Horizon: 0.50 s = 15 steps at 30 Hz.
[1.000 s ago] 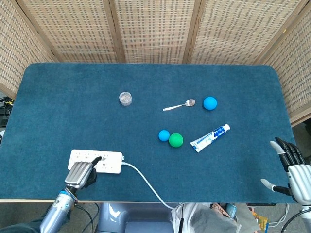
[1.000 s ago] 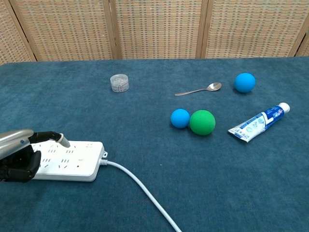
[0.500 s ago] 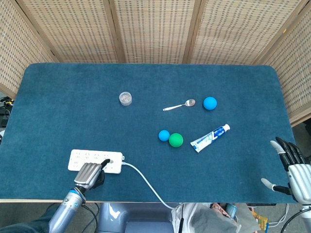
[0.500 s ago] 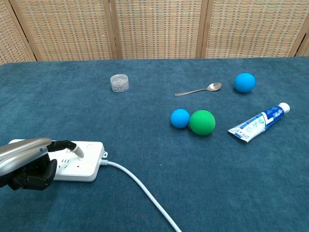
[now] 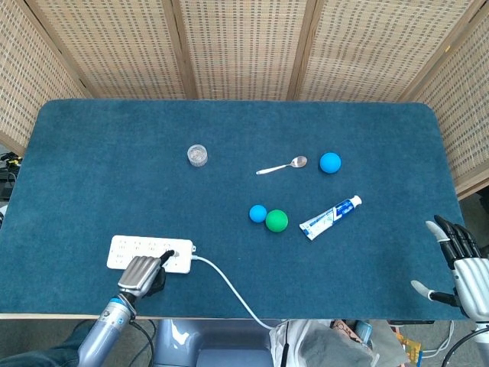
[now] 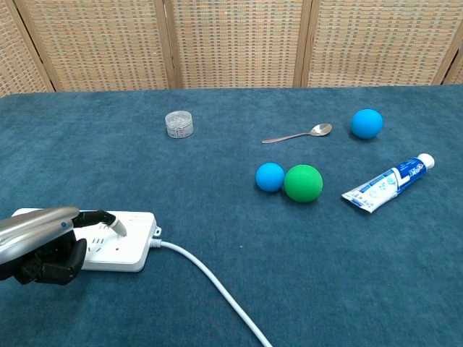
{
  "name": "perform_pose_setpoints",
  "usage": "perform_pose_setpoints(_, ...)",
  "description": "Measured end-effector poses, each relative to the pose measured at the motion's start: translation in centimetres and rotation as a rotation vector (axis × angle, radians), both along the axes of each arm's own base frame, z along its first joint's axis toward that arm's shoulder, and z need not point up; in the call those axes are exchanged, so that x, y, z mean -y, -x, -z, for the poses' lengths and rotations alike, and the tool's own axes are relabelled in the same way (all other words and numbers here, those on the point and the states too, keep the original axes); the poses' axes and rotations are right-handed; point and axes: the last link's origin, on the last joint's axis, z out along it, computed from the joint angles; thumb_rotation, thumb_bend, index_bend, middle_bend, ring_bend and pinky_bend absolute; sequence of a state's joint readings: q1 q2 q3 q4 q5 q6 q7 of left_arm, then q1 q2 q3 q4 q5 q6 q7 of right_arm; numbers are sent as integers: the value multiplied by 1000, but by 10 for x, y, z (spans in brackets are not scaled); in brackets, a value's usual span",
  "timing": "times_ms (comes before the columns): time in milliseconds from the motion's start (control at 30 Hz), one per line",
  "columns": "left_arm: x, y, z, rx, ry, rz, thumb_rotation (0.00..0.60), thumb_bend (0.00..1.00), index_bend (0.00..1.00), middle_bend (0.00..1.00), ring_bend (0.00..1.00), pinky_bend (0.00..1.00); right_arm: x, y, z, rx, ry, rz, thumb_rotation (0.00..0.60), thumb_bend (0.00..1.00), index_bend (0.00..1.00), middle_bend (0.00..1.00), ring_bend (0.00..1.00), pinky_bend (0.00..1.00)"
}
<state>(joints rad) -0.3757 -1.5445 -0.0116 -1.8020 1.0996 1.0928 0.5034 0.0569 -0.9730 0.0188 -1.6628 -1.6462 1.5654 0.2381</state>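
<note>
Left hand (image 6: 43,242) had slid along the power strip (image 5: 150,253) toward its cable end within the last second and then stopped, one fingertip pressing near that end; right hand (image 5: 464,267) stayed released, far from the strip.

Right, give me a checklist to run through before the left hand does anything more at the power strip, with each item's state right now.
1. Left hand over the near end of the power strip: ok, one fingertip reaches down onto its top near the cable end.
2. Fingertip actually pressing a switch: cannot tell, the contact spot is too small to make out.
3. Power strip flat on the table: ok.
4. Cable free of the hand: ok, it runs off toward the near edge.
5. Balls, toothpaste and spoon away from the strip: ok, all lie well to the right.
6. Right hand out of the way: ok, open at the table's right edge.
</note>
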Motion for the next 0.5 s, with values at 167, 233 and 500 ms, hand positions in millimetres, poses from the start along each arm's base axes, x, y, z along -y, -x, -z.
perform_pose_setpoints(167, -3, -2, -14, 20, -76, 36, 335, 0, 247, 1000, 934, 1000, 0, 0, 1, -2, -2, -1, 600, 0, 0, 0, 0, 0)
perform_pose_setpoints(233, -6, 0, -27, 11, -143, 64, 92, 0, 252, 1000, 935, 1000, 0, -1, 1, -3, -4, -3, 600, 0, 0, 0, 0, 0)
perform_pose_setpoints(500, -6, 37, -116, -18, -498, 131, 1, 0, 79, 488, 417, 410, -3, -5, 8, -29, -13, -19, 600, 0, 0, 0, 0, 0)
